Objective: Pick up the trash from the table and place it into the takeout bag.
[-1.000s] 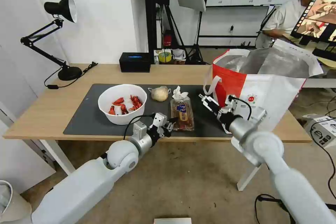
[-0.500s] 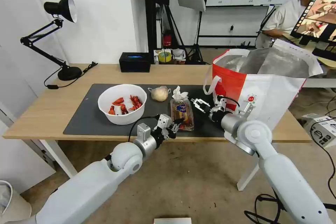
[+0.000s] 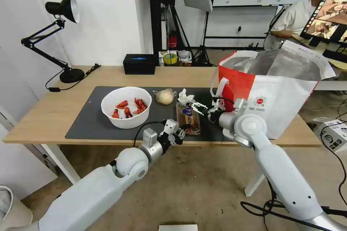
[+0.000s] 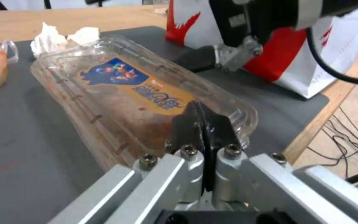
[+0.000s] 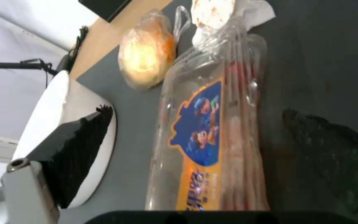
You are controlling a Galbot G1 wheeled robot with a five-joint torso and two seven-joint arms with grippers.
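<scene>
While left end effector [image 3: 179, 134] waits, right end effector [image 3: 196, 108] nearer tray [image 3: 188, 117]

I have the clear hinged tray [image 3: 188, 117] lying flat on the dark mat of the light-wood table [image 3: 54, 110], lid shut, a blue and orange label on top and reddish smears inside. Its near end sits right at my left gripper [image 3: 179, 134], whose fingers are pressed together; my right gripper [image 3: 195, 107] stands spread just over its far right edge. The crumpled white tissue [image 3: 185, 96] touches the tray's far end, just beyond the right gripper. The knotted clear bag with its yellowish lump [image 3: 165, 96] lies beside the tissue. The white bowl of red shells [image 3: 126, 106] stands upright, left of both grippers. The takeout bag [image 3: 274, 86] stands open behind the right gripper, foil lining showing.
</scene>
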